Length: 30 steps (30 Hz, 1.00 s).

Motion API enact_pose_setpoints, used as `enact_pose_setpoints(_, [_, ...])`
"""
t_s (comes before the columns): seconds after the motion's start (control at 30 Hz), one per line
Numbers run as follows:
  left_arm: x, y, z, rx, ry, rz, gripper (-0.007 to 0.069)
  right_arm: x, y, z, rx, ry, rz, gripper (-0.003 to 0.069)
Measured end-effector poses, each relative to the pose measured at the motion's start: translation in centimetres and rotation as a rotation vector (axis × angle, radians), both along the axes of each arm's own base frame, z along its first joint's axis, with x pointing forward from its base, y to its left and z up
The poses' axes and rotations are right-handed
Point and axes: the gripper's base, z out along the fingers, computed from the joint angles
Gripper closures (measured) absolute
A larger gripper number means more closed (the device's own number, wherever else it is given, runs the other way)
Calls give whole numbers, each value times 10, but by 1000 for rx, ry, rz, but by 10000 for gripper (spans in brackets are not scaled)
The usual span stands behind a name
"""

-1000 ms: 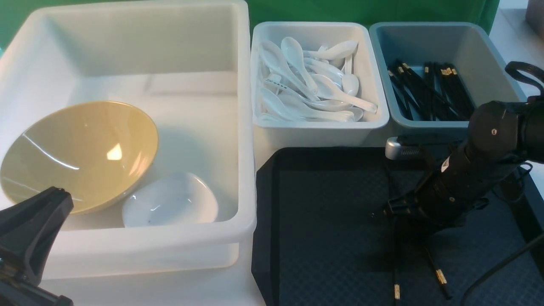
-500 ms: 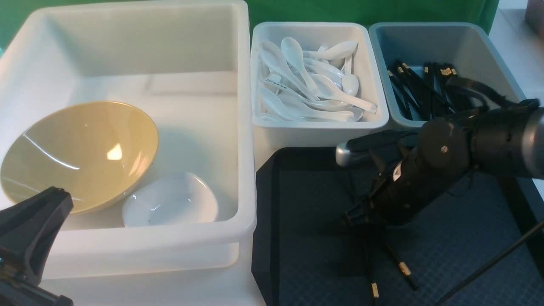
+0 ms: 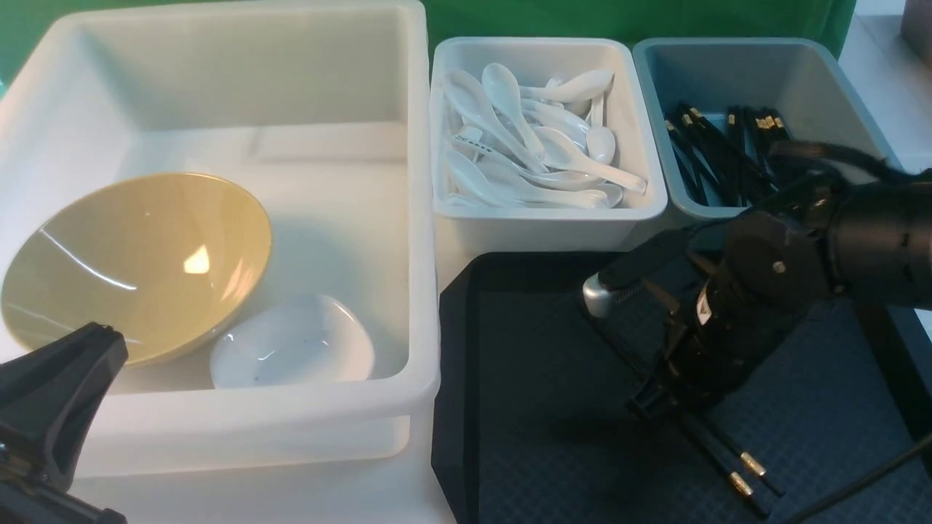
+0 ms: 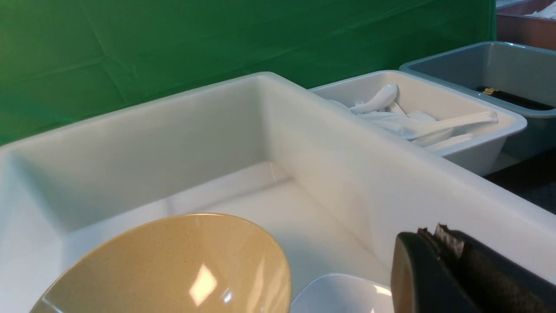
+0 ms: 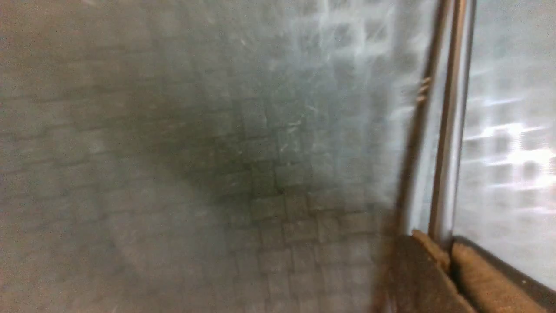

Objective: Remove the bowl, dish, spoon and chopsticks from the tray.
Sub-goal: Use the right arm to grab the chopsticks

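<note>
Chopsticks [image 3: 750, 463] half hidden, pinched in right claw [image 5: 447, 261]

You've got a big white bin [image 3: 218, 80] on the left, a smaller white bin [image 3: 546, 229] beside it heaped with white spoons [image 3: 542, 149], then a grey-blue bin [image 3: 728, 73] (black sticks [image 3: 710, 156] inside), green backdrop [image 3: 619, 18] behind them

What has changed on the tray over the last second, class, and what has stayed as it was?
The right gripper shifted toward the robot's left over the tray and closed on the chopsticks. The two sticks were splayed apart before and now lie side by side in its grip. The left gripper, the bowl and the small white dish stayed as they were.
</note>
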Motion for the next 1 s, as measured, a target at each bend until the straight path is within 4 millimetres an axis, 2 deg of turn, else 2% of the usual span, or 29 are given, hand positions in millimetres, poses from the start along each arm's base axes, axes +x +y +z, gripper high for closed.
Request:
enact_pose_setpoints(0.13, [0, 0, -1, 0, 10, -4, 633, -8, -5, 28, 30, -68, 18, 574])
enact_pose_setpoints(0.3, [0, 0, -1, 0, 12, -5, 633, -13, -7, 34, 39, -74, 10, 574])
enact_pose_setpoints(0.43, [0, 0, -1, 1, 12, -5, 633, -12, -6, 11, 16, -17, -4, 574])
enact_pose_setpoints(0.47, [0, 0, -1, 1, 12, -5, 633, -8, -4, 0, 5, 7, -9, 570])
enact_pose_setpoints(0.63, [0, 0, -1, 1, 13, -6, 633, 1, 1, -35, -20, 72, -43, 515])
enact_pose_setpoints(0.8, [0, 0, -1, 1, 13, -6, 633, 3, 2, -37, -25, 78, -54, 449])
enact_pose_setpoints(0.93, [0, 0, -1, 1, 13, -6, 633, 4, 2, -40, -35, 86, -36, 454])
enact_pose_setpoints(1.0, [0, 0, -1, 1, 13, -6, 633, 4, 3, -41, -40, 89, -19, 485])
